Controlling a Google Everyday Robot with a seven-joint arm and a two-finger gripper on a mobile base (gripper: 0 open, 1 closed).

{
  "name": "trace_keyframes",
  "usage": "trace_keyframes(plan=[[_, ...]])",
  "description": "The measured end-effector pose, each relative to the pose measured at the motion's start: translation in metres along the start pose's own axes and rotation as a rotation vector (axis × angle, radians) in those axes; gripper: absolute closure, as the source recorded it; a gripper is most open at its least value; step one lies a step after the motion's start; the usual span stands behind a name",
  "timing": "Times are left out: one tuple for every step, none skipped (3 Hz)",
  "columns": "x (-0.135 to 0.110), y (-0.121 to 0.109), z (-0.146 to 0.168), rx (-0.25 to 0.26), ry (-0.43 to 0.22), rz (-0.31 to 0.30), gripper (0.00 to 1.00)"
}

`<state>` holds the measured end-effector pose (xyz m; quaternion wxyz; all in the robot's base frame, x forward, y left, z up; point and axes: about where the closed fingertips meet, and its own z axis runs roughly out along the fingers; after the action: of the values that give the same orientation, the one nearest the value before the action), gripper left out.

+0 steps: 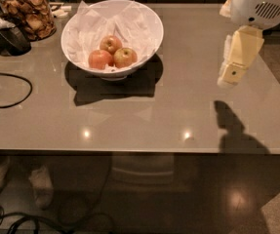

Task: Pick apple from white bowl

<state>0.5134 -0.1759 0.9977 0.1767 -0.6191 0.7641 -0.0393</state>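
So the apple [125, 57] is sitting in the white bowl [148, 24] toward the far left of the bench [144, 116]. It's the yellowish one on the right, touching two redder apples on crumpled paper. The claw [231, 72] hangs over by the right edge, well apart from the bowl. It's wide open. A jar [30, 13] sits in the far left corner.

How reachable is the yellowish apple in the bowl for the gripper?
Probably yes: the gripper hangs over the table's right side, far from the bowl, but nothing stands between, and the apple lies uncovered beside two others.
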Motion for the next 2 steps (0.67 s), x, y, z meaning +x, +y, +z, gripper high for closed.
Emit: trace_keyframes(plan=[[-0.014, -0.011, 0.015, -0.015, -0.024, 0.024, 0.0], [-0.037, -0.027, 0.035, -0.057, -0.022, 0.006, 0.07]])
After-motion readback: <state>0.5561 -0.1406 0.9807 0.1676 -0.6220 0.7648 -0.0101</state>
